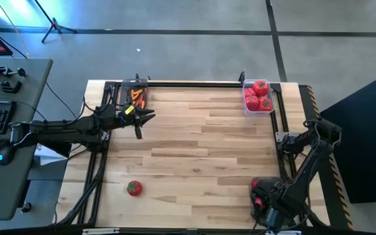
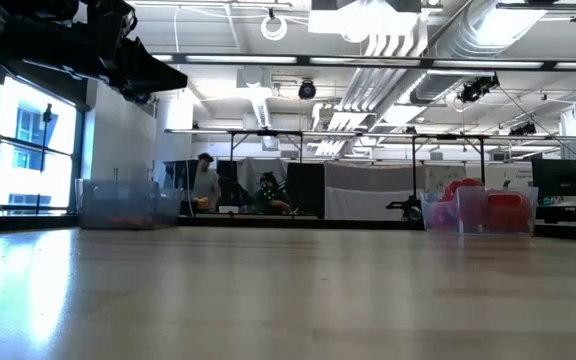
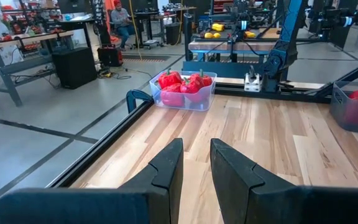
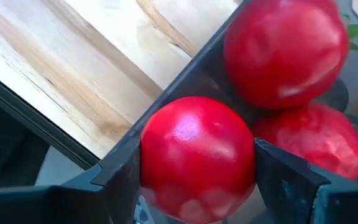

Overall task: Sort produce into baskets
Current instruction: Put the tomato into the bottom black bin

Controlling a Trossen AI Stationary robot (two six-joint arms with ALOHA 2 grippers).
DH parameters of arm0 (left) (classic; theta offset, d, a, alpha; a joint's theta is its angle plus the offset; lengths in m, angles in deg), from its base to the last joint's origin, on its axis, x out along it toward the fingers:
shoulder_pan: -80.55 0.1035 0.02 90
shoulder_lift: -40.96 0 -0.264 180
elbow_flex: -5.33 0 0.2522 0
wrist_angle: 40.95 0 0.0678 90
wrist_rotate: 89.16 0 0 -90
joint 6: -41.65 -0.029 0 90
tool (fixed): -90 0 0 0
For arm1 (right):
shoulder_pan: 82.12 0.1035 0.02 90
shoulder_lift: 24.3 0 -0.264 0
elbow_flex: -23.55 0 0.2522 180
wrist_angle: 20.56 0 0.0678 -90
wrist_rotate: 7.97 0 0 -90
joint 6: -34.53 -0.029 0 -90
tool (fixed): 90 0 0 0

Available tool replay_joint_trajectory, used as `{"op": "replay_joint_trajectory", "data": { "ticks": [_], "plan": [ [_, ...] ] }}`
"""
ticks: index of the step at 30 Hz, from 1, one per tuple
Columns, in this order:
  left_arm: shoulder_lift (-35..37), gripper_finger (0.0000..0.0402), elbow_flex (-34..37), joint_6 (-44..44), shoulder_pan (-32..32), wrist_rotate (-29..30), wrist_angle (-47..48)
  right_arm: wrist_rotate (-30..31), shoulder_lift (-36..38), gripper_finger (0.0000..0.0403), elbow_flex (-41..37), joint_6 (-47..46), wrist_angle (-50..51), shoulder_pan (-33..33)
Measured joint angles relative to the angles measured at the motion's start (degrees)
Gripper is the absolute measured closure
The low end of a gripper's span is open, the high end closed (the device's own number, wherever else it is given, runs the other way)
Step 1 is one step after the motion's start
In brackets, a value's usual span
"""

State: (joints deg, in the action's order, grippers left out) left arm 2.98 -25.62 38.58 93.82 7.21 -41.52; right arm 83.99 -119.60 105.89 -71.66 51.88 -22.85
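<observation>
I see the wooden table (image 1: pixel 194 150) with three tubs on it. The far-right basket (image 1: pixel 258 98) holds red peppers (image 1: pixel 260 87). The far-left basket (image 1: pixel 136 95) holds thin orange carrot pieces (image 1: pixel 136 98). The third basket (image 1: pixel 258 190) sits at the near right corner, mostly hidden under my right arm from above; I think it is the tub whose wall shows in the right wrist view.

My left gripper (image 1: pixel 150 116) hangs above the table just beside the carrot basket, fingers (image 3: pixel 166 171) drawn close with a narrow gap and nothing between them.

My right gripper (image 4: pixel 197 165) is down in the near-right basket, jaws either side of a red tomato (image 4: pixel 197 158) and touching it, with two more tomatoes (image 4: pixel 284 50) just behind.

One loose tomato (image 1: pixel 134 188) lies alone near the table's near-left edge, well apart from every basket.
</observation>
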Motion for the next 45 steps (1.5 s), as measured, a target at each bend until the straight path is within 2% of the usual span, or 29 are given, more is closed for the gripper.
{"op": "replay_joint_trajectory", "data": {
  "ticks": [6, 16, 21, 25, 28, 31, 35, 40, 42, 45],
  "plan": [
    [0.0, 0.0335, 0.01, 0.0, 0.01, 0.0, 0.01, -2.0, -0.07, 0.0131, 0.0, 2.31, -0.6, -1.18],
    [0.0, 0.0335, 0.01, -0.04, 0.0, 0.0, 0.02, -1.8, -0.07, 0.0072, 0.0, 4.73, 0.6, -3.06],
    [0.0, 0.0335, 0.0, -0.07, 0.02, 0.0, 0.02, -2.1, -0.05, 0.0067, 0.0, 8.07, 0.58, -3.05],
    [0.0, 0.0335, 0.0, -0.07, 0.0, 0.0, 0.02, -4.93, -0.05, 0.0072, 0.0, 9.91, 0.52, -3.39],
    [0.0, 0.0335, 0.02, -0.09, 0.02, 0.0, 0.02, -8.16, -0.05, 0.0096, 0.56, 11.44, 0.72, -3.46],
    [0.0, 0.0335, 0.0, -0.09, 0.02, 0.0, 0.02, -9.99, -0.03, 0.0142, 2.76, 13.05, 2.11, -3.4],
    [0.0, 0.0335, 0.0, -0.09, 0.01, 0.0, 0.02, -10.56, 0.04, 0.0241, 5.94, 14.78, 4.27, -2.72],
    [0.01, 0.0335, 0.01, -0.13, 0.02, 0.0, 0.0, -18.79, 0.06, 0.0379, 3.99, 13.63, 2.4, -1.31],
    [0.0, 0.0335, 0.0, -0.13, 0.02, 0.0, 0.02, -20.98, 0.06, 0.039, 2.29, 13.46, -0.06, -0.67],
    [0.01, 0.0335, 0.0, -0.14, 0.01, 0.0, 0.02, -22.58, 0.06, 0.0379, -0.03, 12.07, -1.19, -0.07]
  ]
}}
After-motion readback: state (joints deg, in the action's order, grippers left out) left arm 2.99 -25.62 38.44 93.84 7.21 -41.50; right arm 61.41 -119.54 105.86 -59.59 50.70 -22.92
